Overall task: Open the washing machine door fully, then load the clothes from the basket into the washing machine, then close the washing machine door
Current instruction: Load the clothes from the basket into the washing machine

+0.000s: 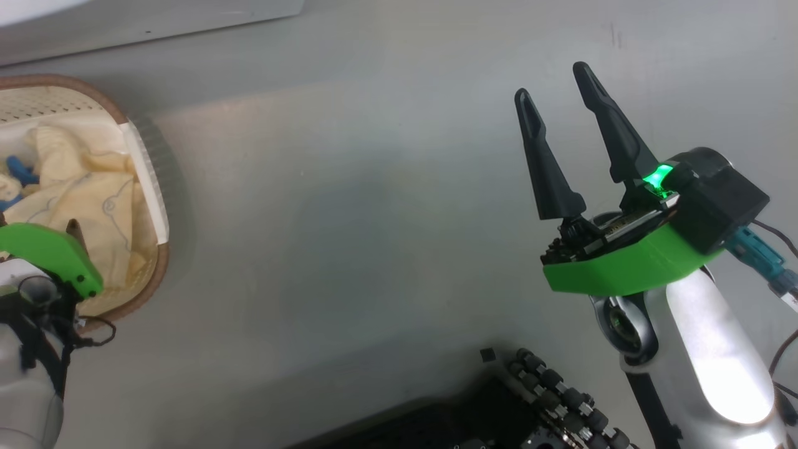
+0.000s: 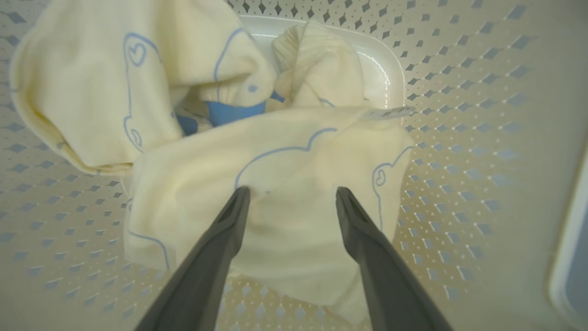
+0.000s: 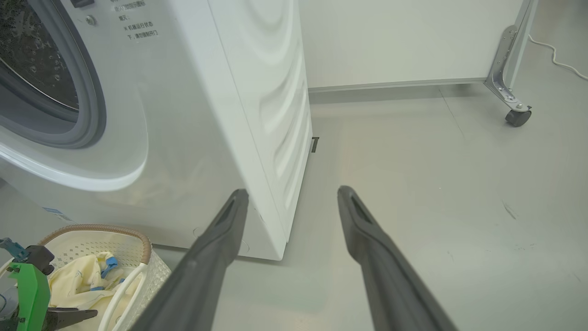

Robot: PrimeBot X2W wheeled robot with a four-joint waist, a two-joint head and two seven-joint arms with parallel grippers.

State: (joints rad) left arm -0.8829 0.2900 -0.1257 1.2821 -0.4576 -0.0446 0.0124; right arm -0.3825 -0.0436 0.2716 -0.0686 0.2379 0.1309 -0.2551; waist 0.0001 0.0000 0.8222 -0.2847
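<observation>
While the left gripper (image 2: 291, 193) hangs wide open, empty, over the clothes (image 2: 298, 151) in the basket (image 2: 459, 138) (nine o'clock, head view), a shallow close might pinch only one slippery fold.

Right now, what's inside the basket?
Cream clothes with blue line drawings lie in the basket, a blue piece tucked among them. The left gripper reaches in, fingers open at the top garment. The basket floor beneath the clothes is covered.
</observation>
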